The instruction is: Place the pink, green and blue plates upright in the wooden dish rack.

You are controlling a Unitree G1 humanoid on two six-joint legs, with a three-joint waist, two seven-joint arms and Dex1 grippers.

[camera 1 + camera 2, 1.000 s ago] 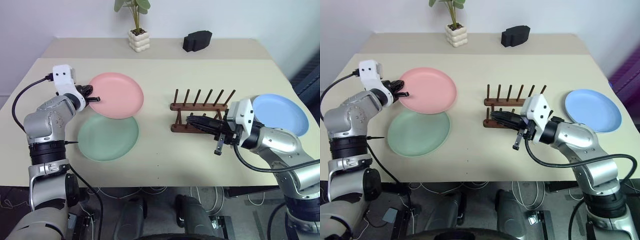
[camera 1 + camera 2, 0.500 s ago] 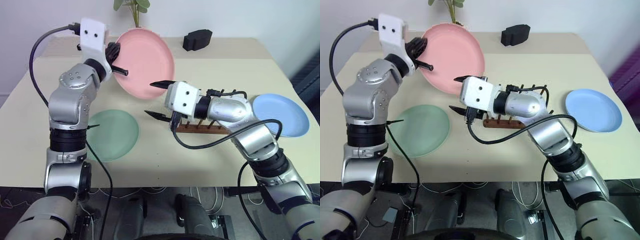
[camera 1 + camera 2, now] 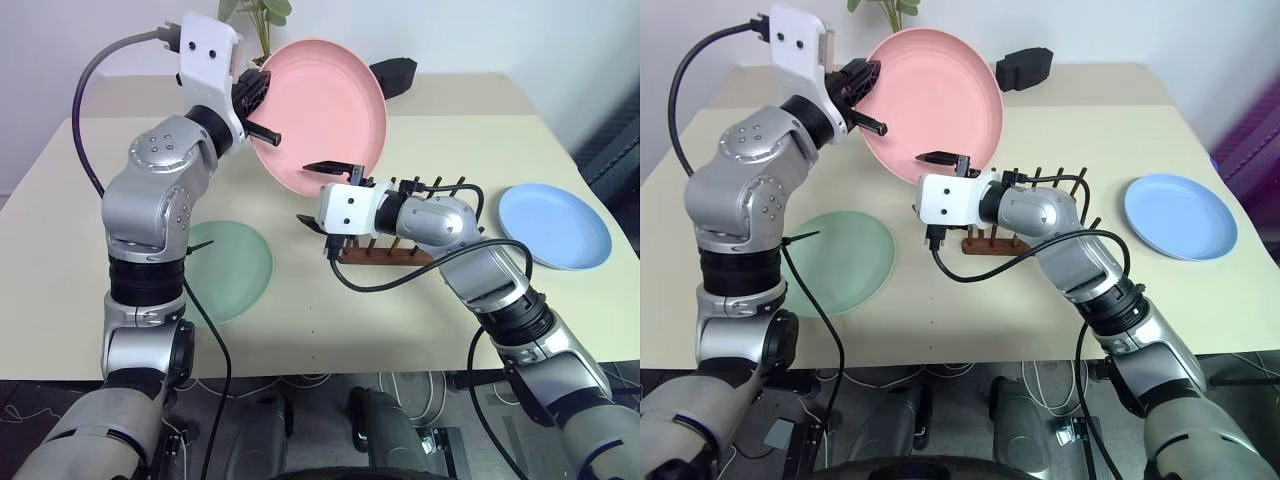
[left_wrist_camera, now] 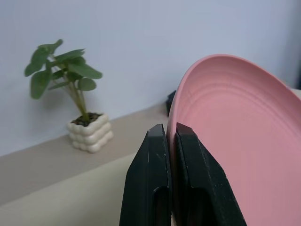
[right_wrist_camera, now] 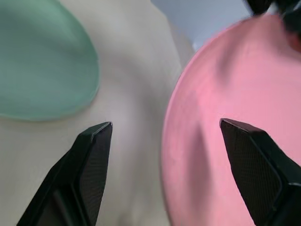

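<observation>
The pink plate [image 3: 322,115] is pinched at its nine o'clock rim by the left gripper [image 3: 258,112] and held upright above the table [image 3: 420,310]. At its six o'clock edge the right gripper [image 3: 322,195] is spread wide, gripping nothing, just beside the wooden dish rack [image 3: 395,245]

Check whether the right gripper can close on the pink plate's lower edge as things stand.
Probably yes: the right gripper is open, its fingers straddle the lower rim of the pink plate, which the left gripper holds up, and nothing lies between.
</observation>
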